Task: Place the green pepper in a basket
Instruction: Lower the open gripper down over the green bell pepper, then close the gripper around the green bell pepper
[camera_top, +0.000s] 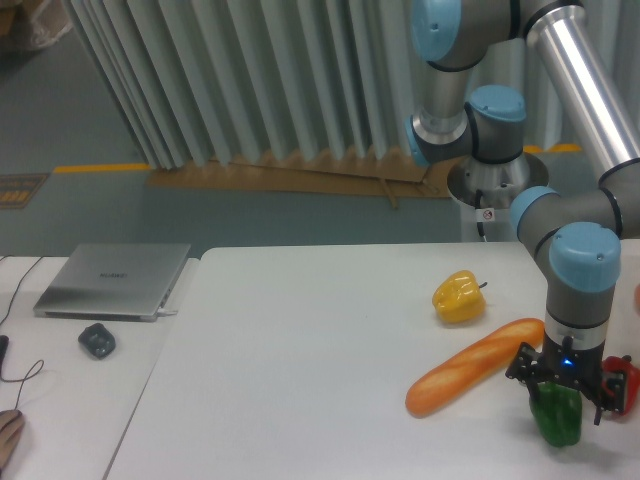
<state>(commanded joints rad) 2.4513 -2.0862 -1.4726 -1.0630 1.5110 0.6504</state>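
Observation:
The green pepper is glossy dark green and sits at the right front of the white table. My gripper hangs straight down over it, with its fingers above the pepper's top. The jaws are open above the pepper. I cannot tell if the pepper rests on the table or is just lifted. No basket is in view.
A long orange baguette-like loaf lies just left of the gripper. A yellow pepper sits behind it. A red pepper is right of the gripper, partly hidden. A closed laptop and a dark mouse lie on the left table.

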